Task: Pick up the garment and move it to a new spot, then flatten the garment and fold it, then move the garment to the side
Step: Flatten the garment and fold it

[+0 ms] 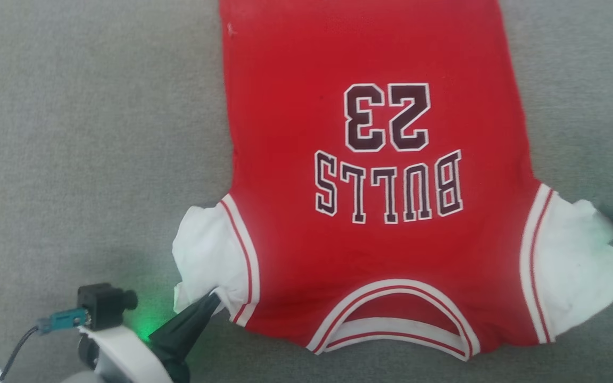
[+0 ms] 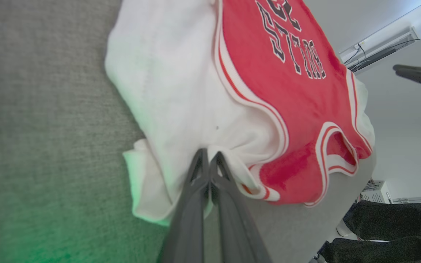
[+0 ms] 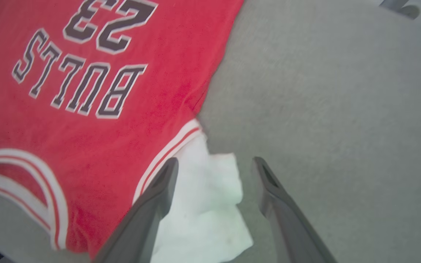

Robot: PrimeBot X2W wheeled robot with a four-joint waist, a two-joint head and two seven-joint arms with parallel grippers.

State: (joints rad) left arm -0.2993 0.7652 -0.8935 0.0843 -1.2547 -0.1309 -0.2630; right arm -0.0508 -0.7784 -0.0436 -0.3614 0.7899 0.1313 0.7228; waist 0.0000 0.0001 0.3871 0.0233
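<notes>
My left hand (image 2: 208,156) was pinched shut on a white sleeve of the garment (image 1: 370,239). My right hand (image 3: 214,164) hung open over the other sleeve. The garment lay flat on the grey fabric surface (image 1: 72,133) ahead of both hands, with a white wall (image 2: 408,120) beyond.

A grey cloth-covered table (image 1: 72,133) carried the red jersey (image 1: 370,255), which lay spread flat and face up, its neckline toward the robot and its maroon "BULLS 23" lettering (image 1: 389,183) upside down in the head view. Its white sleeves lay rumpled on the cloth at either side, the left sleeve (image 1: 205,250) beside a green-tinted patch and the right sleeve (image 1: 578,271) splayed outward.
</notes>
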